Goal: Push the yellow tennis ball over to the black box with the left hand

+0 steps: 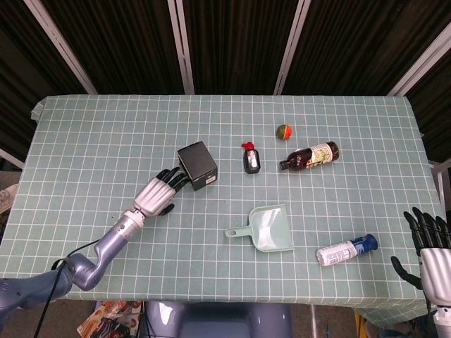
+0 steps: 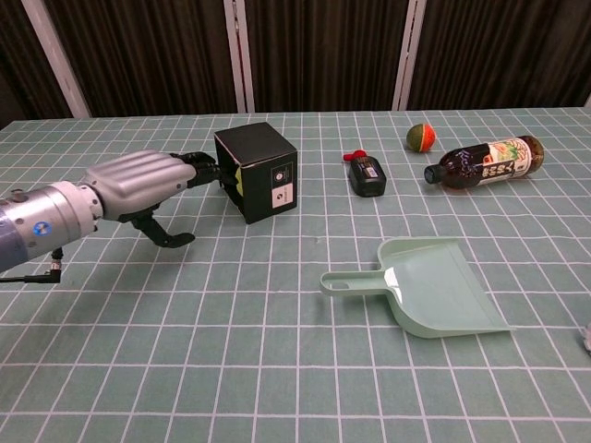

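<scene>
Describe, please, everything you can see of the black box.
The black box is a small matte cube, cardboard by its look, with a white label on the side that faces the chest camera. It stands on the checked tablecloth, turned corner-on, left of the small dark bottle. The left hand reaches its left side with dark fingertips; a yellow sliver shows there, whether they touch is unclear.
</scene>
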Available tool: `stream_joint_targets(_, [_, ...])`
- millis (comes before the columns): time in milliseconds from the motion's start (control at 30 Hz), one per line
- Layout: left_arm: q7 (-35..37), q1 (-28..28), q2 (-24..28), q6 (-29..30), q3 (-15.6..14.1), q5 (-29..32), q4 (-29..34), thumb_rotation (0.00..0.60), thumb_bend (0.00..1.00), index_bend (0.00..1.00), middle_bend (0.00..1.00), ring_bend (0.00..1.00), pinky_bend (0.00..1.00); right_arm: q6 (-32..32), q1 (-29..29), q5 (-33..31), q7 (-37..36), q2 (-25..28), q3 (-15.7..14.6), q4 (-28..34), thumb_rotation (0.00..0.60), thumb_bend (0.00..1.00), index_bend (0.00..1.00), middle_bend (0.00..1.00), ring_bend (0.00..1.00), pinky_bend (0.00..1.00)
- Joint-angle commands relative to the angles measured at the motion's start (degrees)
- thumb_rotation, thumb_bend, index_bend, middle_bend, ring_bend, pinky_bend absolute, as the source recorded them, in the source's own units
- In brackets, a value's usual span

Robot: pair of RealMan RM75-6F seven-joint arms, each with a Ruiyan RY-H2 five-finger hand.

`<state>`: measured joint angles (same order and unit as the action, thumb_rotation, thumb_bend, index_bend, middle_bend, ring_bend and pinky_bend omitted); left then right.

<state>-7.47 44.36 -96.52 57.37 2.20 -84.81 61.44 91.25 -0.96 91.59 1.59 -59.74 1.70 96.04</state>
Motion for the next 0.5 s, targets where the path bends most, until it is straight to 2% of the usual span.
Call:
stream_joint_targets(33, [-9.05,-5.24,10.44,5.5,-3.83,-1.72,13.66,0.6,0.26,0.11,0.17,0.03,0.14,-0.14,0.08,-0.13,0.56,-0.11,0.04,0.05,0.6,0.31,0.0,0.0,0.0,0.0])
stream_joint_targets(100, [-10.72,-6.32,11.62,6.8,-4.49,-1.97,15.14,0.6,0.23,0.11,0.17,0.04,0.14,-0.04,0.09,-0.17,0.83,-0.23,0.15,0.03,0.6,0.31,0.0,0.0,0.0,0.0])
stream_joint_targets(133, [-13.45,-8.54,13.47,9.64,-5.83,-2.52,16.96,0.6,0.19,0.11,0.17,0.04,0.13,0.07,0.12,-0.15,1.19,-0.43,0.25,-0.01,0.6,0.31,0.0,0.0,0.0,0.0])
stream_joint_targets(233, [-21.18,-16.92,16.88,21.88,-8.49,-4.04,23.33,0.6,0.12,0.08,0.15,0.03,0.11,0.16,0.22,0.08,2.07,-1.15,0.3,0.0,0.6,0.31,0.0,0.0,0.0,0.0])
stream_joint_targets(333, [-20.22,-25.28,16.86,33.3,-10.94,-6.13,24.51,0.6,0.09,0.04,0.13,0.03,0.09,-0.04,0.48,0.57,3.03,-2.0,0.2,-0.25,0.6,0.31,0.0,0.0,0.0,0.0])
stream_joint_targets(433, [-17.49,-29.93,16.5,37.5,-12.73,-6.88,22.3,0.6,0.07,0.01,0.09,0.01,0.08,-0.8,0.78,0.46,4.25,-2.58,0.08,-0.38,0.6,0.31,0.0,0.0,0.0,0.0])
stream_joint_targets(500, [-17.42,-31.73,17.1,36.97,-13.62,-5.71,22.48,0.6,0.06,0.0,0.08,0.0,0.08,-1.5,1.01,0.29,5.11,-2.82,-0.05,-0.23,0.6,0.31,0.0,0.0,0.0,0.0])
